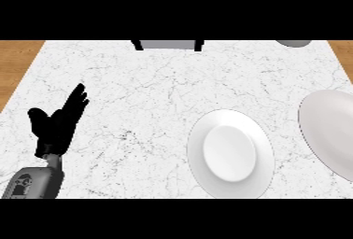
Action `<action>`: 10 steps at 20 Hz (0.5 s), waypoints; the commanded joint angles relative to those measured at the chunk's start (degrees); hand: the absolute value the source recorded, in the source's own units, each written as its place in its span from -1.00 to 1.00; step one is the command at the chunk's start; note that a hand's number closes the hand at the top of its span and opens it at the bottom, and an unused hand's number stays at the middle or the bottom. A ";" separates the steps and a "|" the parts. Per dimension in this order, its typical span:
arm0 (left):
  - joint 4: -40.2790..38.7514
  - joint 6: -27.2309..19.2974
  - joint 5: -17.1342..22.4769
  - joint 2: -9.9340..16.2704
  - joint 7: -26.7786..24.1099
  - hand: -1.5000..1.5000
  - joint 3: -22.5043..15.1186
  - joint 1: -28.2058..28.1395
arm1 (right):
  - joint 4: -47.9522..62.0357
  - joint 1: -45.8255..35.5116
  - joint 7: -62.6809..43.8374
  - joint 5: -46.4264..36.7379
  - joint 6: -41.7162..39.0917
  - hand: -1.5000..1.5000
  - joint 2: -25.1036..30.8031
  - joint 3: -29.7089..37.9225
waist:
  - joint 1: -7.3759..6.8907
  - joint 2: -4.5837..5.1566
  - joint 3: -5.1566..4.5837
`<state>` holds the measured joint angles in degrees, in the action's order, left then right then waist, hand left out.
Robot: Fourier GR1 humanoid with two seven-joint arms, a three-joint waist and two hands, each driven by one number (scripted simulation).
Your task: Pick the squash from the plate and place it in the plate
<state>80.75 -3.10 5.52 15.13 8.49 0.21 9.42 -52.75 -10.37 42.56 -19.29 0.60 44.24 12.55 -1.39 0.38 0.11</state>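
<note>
The white tabletop (151, 84) looks like polished marble with fine grey veining. Brown wood-grain floor (17, 60) borders it. Two round white plates (231, 151) (331, 130) appear smooth, perhaps glazed ceramic. The black left robot hand (59, 121) looks matt, on a grey, seemingly metal forearm (31, 182).

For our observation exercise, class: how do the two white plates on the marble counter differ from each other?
The middle plate shows almost whole, while the right plate is cut off by the view's right edge. The middle plate lies nearer the robot's side; the right plate sits slightly farther back. The middle plate's inner well is plainly outlined; the right plate's is not. Both are white, look oval, and hold nothing.
</note>
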 commanded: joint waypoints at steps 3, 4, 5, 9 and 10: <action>-0.64 -2.29 -2.34 -2.25 0.21 0.00 -1.44 1.05 | 16.62 -8.16 1.00 -3.41 -8.59 -1.00 0.83 -3.86 | -0.47 0.17 0.04; 1.34 -0.91 -0.59 -0.75 2.56 0.00 -0.06 1.37 | 20.69 -10.14 5.05 -4.50 -8.97 -1.00 2.17 -3.67 | -0.52 0.10 0.06; -0.12 0.85 -0.65 -0.45 -0.17 0.00 -0.39 -0.20 | 23.35 -10.14 9.74 -5.30 -8.60 -1.00 2.04 -3.95 | -0.56 0.19 0.09; -4.00 -0.08 -2.17 -1.48 -2.68 0.00 -0.19 0.16 | 28.95 -12.92 20.65 -4.48 -7.36 -1.00 0.97 -1.86 | 0.02 0.21 0.09; -0.96 1.14 -0.20 0.21 -0.76 0.00 1.58 0.64 | 27.76 -15.12 19.09 -3.41 -7.36 -1.00 0.62 -0.86 | 0.06 -0.02 0.05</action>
<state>79.28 -2.98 4.52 14.12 8.00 0.17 10.30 -29.08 -22.13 55.10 -23.42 -6.55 45.15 10.13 -1.62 0.55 0.20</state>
